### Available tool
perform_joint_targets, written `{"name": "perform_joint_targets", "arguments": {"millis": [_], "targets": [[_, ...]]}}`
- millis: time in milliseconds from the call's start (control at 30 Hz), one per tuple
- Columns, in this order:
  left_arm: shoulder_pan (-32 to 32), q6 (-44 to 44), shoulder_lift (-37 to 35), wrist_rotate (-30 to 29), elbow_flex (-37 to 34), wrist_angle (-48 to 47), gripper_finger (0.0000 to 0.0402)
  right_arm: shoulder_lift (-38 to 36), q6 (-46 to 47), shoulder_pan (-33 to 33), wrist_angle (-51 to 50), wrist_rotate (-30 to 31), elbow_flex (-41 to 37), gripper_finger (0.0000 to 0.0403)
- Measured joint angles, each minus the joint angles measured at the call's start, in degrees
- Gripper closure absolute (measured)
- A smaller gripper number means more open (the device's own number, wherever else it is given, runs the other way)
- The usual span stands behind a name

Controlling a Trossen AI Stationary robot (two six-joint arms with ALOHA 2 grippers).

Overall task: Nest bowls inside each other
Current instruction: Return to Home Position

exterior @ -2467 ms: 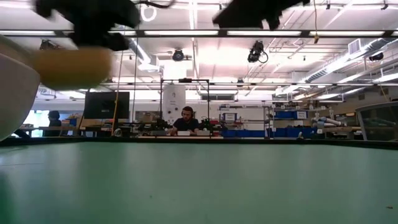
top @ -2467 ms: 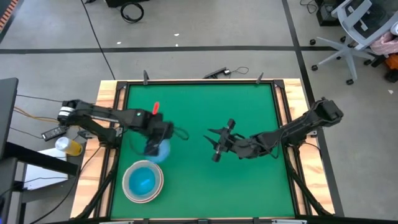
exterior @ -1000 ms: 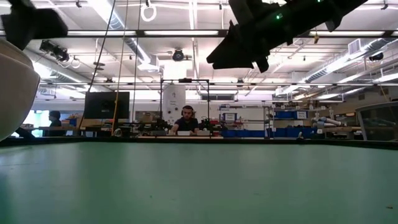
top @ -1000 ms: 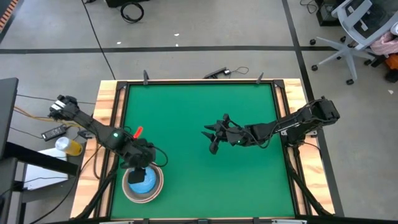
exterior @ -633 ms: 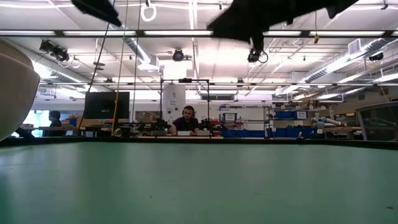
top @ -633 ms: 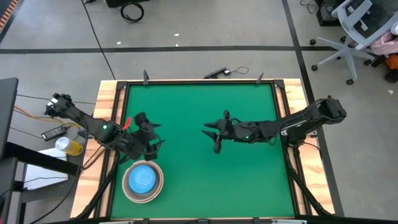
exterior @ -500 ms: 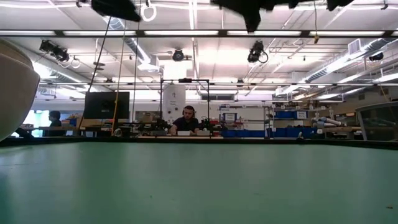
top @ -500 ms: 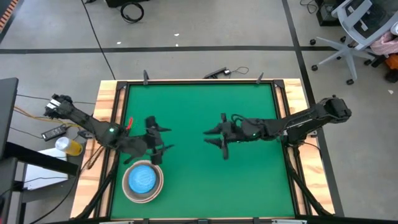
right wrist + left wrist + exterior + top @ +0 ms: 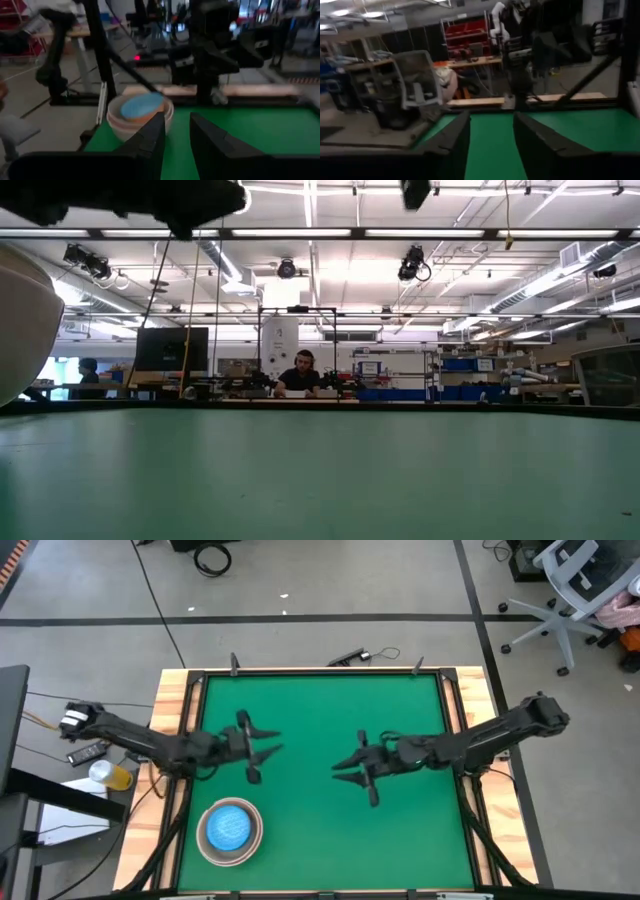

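At the lower-left corner of the green counter in the high view, the bowls stand nested as one upright stack, openings up. The outermost is the white bowl; from above only its rim shows. The topmost and innermost is a bowl, blue inside with pale speckling. The right wrist view shows this bowl's peach-orange outside between its blue inside and the outer wall. Any further layers cannot be told apart. In the low view the stack's curved white wall sits at the far left edge, resting on the counter.

Left end effector: raised over the counter, beyond the stack and slightly right of it, well clear. Its fingers are spread and hold nothing. In the left wrist view, green counter shows through the gap between them.

Right end effector: just right of centre, facing the left one across an open stretch of counter, not touching it. Its fingers are parted with nothing between them. The right wrist view looks past them toward the stack.

Background, low view: a person is seated at a desk far behind the counter. High view, top right: an office chair stands on the floor.
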Motion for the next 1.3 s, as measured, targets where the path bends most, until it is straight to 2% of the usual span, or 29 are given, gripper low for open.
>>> {"name": "perform_joint_targets", "arguments": {"millis": [200, 333, 400, 567, 700, 767, 900, 1000, 1100, 1300], "targets": [[1.6, 2.2, -17.0, 0.3, 5.5, -19.5, 0.0297, -12.8, -1.8, -0.5, -12.0, 6.4, -0.5, 0.0307], [1.5, 1.2, -23.7, 5.8, -0.1, -20.7, 0.0324, -18.8, -1.6, 0.0, -10.9, 9.7, -6.9, 0.0308], [1.5, -0.8, -25.3, 6.5, -4.6, -19.0, 0.0338, -20.9, -0.7, 0.2, -7.3, 10.8, -12.1, 0.0308], [1.5, -3.7, -26.1, 6.4, -13.6, -14.0, 0.0369, -25.3, 1.6, -0.2, 7.7, 10.4, -26.6, 0.0308], [1.9, -3.1, -26.1, 7.2, -14.0, -13.7, 0.0392, -31.4, 2.5, -1.8, 12.2, 10.2, -33.5, 0.0308], [2.4, -1.0, -26.3, 7.2, -11.9, -14.7, 0.0398, -35.9, 1.9, -2.8, 9.9, 9.7, -35.0, 0.0307], [5.1, 3.2, -27.2, 7.4, -4.5, -22.7, 0.0399, -46.1, 1.4, -5.2, 0.3, 4.3, -34.7, 0.0307], [7.6, 0.8, -27.2, 13.3, -2.6, -25.5, 0.0400, -52.2, 3.9, -6.1, -6.1, 2.6, -34.6, 0.0308], [9.3, -1.5, -26.9, 18.8, -4.9, -25.4, 0.0400, -55.7, 7.0, -6.2, -11.6, 4.9, -34.7, 0.0308], [11.4, -5.9, -26.7, 18.9, -13.9, -15.1, 0.0401, -57.4, 8.0, -6.1, -8.4, 6.1, -38.9, 0.0308]]}}
